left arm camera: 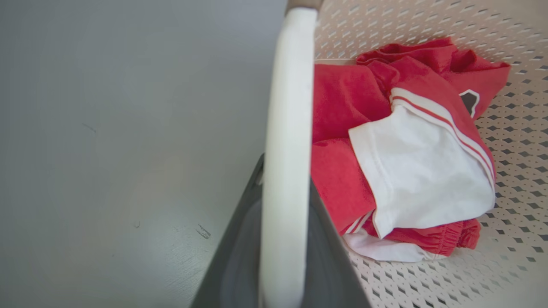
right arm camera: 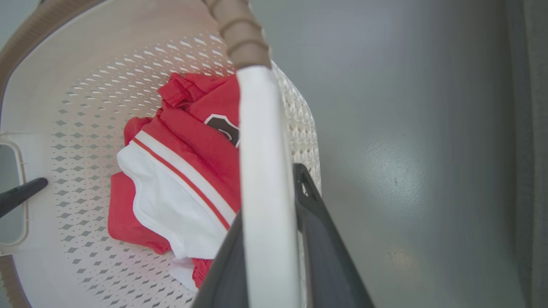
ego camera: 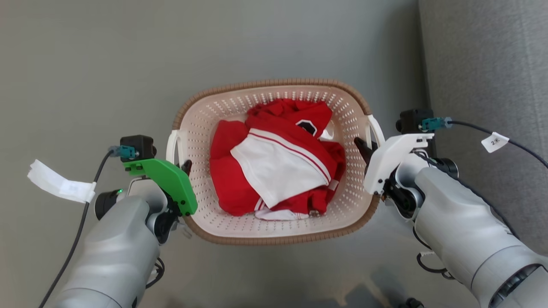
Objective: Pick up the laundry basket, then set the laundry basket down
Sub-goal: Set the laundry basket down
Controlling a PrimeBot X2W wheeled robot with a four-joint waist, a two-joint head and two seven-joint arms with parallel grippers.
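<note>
At centre of the head view, your basket (ego camera: 274,92) of red and white clothes (ego camera: 274,162) lies between both arms. At 9 o'clock your left gripper (ego camera: 182,164), at 3 o'clock your right gripper (ego camera: 364,147), each clamp a white handle (left arm camera: 287,149). Risk: an uneven lift tips the load. The floor (ego camera: 85,64) is smooth grey. Grey upholstery (ego camera: 492,64) at 3 o'clock crowds your right arm.

Both pale forearms (ego camera: 120,239) come in from the near corners, angling inward. The left gripper (ego camera: 183,166), under a green wrist cover, has its dark fingers (left arm camera: 329,256) clamped on the left handle (ego camera: 171,147) of the basket (ego camera: 274,92). Over on the right, the white-covered right gripper (ego camera: 366,150) pinches the right handle (ego camera: 377,128) likewise.
</note>
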